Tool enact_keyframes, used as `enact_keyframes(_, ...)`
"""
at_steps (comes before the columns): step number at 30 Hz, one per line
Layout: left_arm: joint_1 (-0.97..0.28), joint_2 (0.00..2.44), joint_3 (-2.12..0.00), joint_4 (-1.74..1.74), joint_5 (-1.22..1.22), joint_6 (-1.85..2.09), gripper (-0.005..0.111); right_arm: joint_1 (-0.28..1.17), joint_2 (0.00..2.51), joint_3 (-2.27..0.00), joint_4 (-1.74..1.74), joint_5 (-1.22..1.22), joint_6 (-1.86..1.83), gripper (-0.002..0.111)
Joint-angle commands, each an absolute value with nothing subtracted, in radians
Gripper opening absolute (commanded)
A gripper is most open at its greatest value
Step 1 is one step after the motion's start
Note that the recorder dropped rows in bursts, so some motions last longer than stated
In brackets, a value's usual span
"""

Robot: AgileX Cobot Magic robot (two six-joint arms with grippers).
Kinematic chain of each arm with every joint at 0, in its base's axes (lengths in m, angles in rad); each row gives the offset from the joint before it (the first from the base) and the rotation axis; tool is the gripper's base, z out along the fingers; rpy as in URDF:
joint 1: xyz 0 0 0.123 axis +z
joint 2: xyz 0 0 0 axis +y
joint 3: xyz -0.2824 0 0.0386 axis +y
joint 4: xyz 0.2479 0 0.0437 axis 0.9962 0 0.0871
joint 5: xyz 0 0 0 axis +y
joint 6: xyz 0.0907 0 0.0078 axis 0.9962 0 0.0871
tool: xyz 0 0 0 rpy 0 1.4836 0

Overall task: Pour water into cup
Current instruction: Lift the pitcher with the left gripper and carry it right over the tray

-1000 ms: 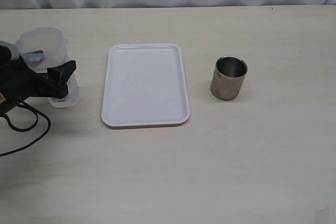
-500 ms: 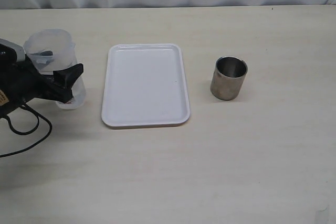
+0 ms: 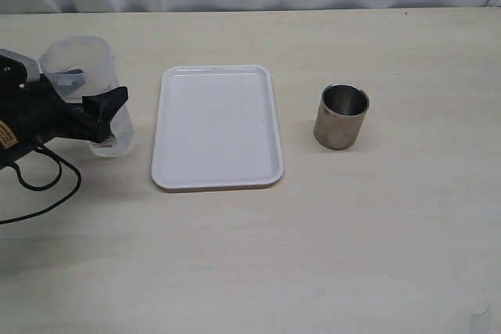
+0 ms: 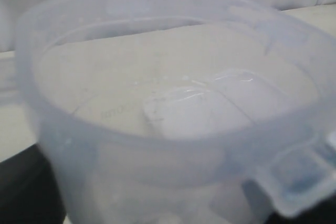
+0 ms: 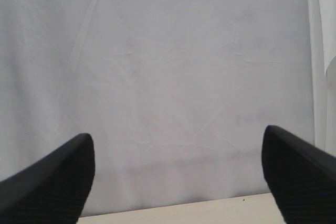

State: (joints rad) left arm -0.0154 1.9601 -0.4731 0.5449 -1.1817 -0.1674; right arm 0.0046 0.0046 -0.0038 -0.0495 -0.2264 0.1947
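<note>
Exterior view: left end effector [image 3: 88, 93] is at the far-left of the bench [image 3: 313, 256], clamped on the clear jug [image 3: 78, 64]. One black finger [image 3: 108, 104] crosses the jug's right side, the other shows dimly through the plastic. Can't tell if the jug's base touches the bench. The white tray [image 3: 218, 127] sits mid-bench, just right of the jug. The cup [image 3: 341, 117] stands upright on the bench right of the tray, apart from it and well apart from the jug. Left wrist view: the jug's mouth fills the frame. Right wrist view: right end effector [image 5: 177, 136] is wide open, holds nothing, faces a white backdrop.
</note>
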Motion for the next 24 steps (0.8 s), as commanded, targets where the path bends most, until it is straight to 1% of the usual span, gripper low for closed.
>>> enact_keyframes(1,-0.024,1.948,-0.501,0.545,-1.221,-0.191,0.000,0.002,0.000,0.000,-0.060,-0.238,0.197,0.081)
enact_keyframes(4,-0.024,1.927,-0.519,0.545,-1.221,-0.222,0.000,0.002,0.014,0.000,-0.060,-0.247,0.197,0.081)
enact_keyframes(8,-0.024,1.912,-0.542,0.547,-1.221,-0.240,0.000,0.002,0.110,0.000,-0.102,-0.328,0.197,0.081)
enact_keyframes(14,-0.024,1.912,-0.608,0.597,-1.173,-0.310,0.000,0.002,0.325,0.000,-0.159,-0.475,0.199,0.081)
enact_keyframes(24,-0.070,1.912,-0.739,0.619,-1.024,-0.343,0.000,0.002,0.691,0.000,-0.184,-0.749,0.172,0.081)
